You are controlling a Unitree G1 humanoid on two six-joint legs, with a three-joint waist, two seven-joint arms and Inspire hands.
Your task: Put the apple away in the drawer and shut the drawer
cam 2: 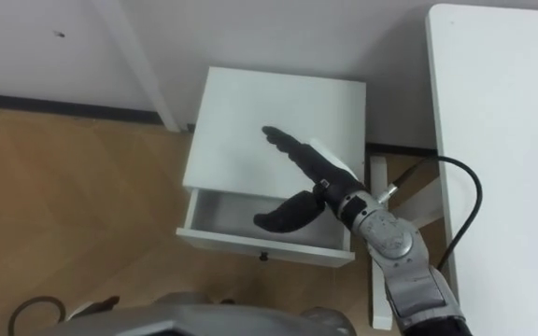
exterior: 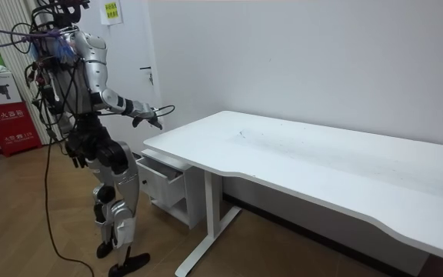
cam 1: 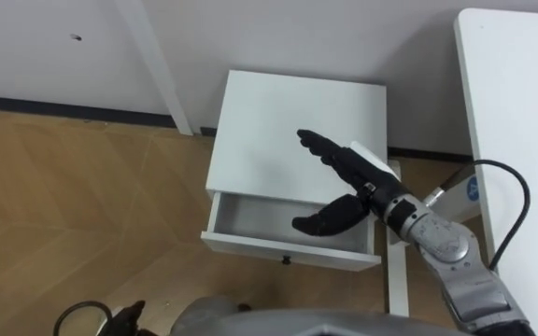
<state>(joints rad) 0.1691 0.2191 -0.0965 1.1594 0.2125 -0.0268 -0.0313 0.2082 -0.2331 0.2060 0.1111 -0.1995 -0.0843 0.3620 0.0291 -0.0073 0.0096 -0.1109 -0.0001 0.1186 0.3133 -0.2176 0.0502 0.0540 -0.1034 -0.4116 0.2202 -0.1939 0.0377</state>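
A white nightstand [cam 1: 283, 117] stands against the wall, and its drawer [cam 1: 250, 217] is pulled out towards me, with a small dark knob [cam 1: 287, 259] on the front. My right hand [cam 1: 355, 179] hovers over the drawer's right part. It is open and holds nothing, with fingers stretched towards the nightstand top and the thumb spread below. The hand hides part of the drawer's inside. In the room view I stand before the nightstand, right hand [exterior: 148, 117] held forward and left hand [exterior: 78, 158] hanging at my side.
A white desk [cam 1: 521, 112] runs along my right, and its leg [cam 1: 397, 271] stands close beside the drawer. A white door frame stands at the wall left of the nightstand. Wooden floor [cam 1: 73, 205] lies to the left.
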